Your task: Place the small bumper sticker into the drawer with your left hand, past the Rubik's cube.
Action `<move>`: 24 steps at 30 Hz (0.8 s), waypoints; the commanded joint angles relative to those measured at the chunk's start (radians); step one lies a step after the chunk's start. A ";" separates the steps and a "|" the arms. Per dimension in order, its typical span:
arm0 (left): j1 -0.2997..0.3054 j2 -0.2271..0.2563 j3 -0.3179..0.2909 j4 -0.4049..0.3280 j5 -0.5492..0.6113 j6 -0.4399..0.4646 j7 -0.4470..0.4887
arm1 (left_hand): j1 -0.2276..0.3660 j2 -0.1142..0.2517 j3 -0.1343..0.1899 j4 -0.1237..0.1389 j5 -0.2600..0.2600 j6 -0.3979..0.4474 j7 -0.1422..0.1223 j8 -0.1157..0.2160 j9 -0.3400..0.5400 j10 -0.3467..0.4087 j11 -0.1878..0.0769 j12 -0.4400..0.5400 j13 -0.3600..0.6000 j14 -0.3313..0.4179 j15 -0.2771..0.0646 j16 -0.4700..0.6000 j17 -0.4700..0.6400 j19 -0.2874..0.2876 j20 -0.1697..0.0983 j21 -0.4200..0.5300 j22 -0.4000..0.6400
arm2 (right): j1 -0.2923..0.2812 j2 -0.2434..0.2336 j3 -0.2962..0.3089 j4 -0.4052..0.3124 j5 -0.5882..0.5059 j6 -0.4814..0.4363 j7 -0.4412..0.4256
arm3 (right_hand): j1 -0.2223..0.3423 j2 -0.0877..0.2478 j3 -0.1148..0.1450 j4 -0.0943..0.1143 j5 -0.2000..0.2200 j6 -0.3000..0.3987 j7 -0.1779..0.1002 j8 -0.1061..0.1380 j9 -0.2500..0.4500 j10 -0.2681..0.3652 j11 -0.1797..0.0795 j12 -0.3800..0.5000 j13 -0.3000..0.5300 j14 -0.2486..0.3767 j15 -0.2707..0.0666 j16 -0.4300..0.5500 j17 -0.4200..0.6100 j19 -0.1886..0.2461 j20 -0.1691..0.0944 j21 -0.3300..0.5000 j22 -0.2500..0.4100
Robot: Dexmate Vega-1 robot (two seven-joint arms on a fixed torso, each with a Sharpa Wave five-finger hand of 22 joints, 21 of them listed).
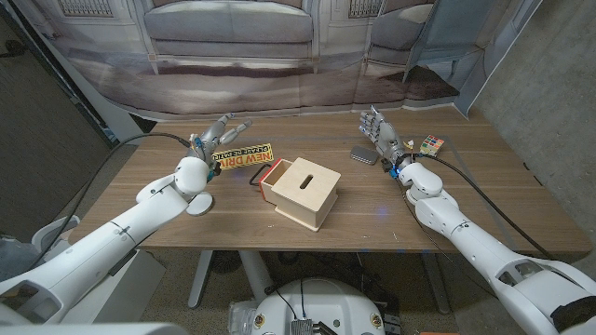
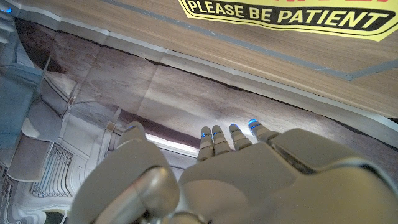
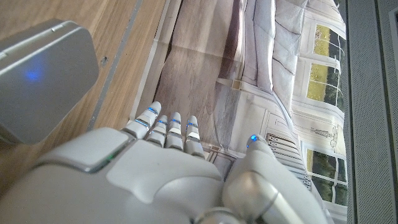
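Wooden drawer box (image 1: 301, 191): stood mid-table, its tray pulled out toward the robot's left, tray interior poorly visible. Small bumper sticker (image 1: 241, 157): yellow and black, lay flat on the wooden table (image 1: 168, 228) just left of the drawer. Left hand (image 1: 216, 138): beside the sticker's far-left end, fingers extended and apart, holding nothing. Right hand (image 1: 380, 133): well right of the drawer, fingers spread, empty. Grey tin (image 1: 364, 155): near that hand. Rubik's cube (image 1: 430, 145): farther right.
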 commanded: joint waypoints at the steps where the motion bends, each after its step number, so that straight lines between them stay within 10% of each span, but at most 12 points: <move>1: -0.010 0.011 0.016 -0.010 0.035 0.040 -0.006 | 0.017 0.001 0.002 -0.008 0.004 0.005 -0.008 0.001 0.002 0.001 -0.004 -0.002 0.005 0.010 -0.012 0.004 0.005 0.003 -0.038 0.005 0.005 | 0.007 0.007 -0.004 0.010 -0.003 0.004 0.001 | 0.003 0.008 0.001 -0.008 -0.003 0.009 -0.003 0.001 0.003 0.007 0.001 -0.001 0.003 0.007 0.007 0.000 0.001 0.006 -0.004 -0.004 0.002; 24: -0.030 0.008 0.057 -0.016 0.085 0.093 -0.021 | 0.036 0.002 0.002 -0.018 0.005 0.015 -0.012 0.000 0.002 0.015 -0.010 0.000 0.005 0.019 -0.023 0.004 0.006 0.004 -0.058 0.002 0.005 | -0.002 0.010 -0.002 0.011 0.005 0.012 0.008 | 0.003 0.009 -0.001 -0.009 -0.004 0.010 -0.003 0.001 0.003 0.009 0.001 -0.002 0.003 0.009 0.008 0.000 0.002 0.008 -0.003 -0.009 0.002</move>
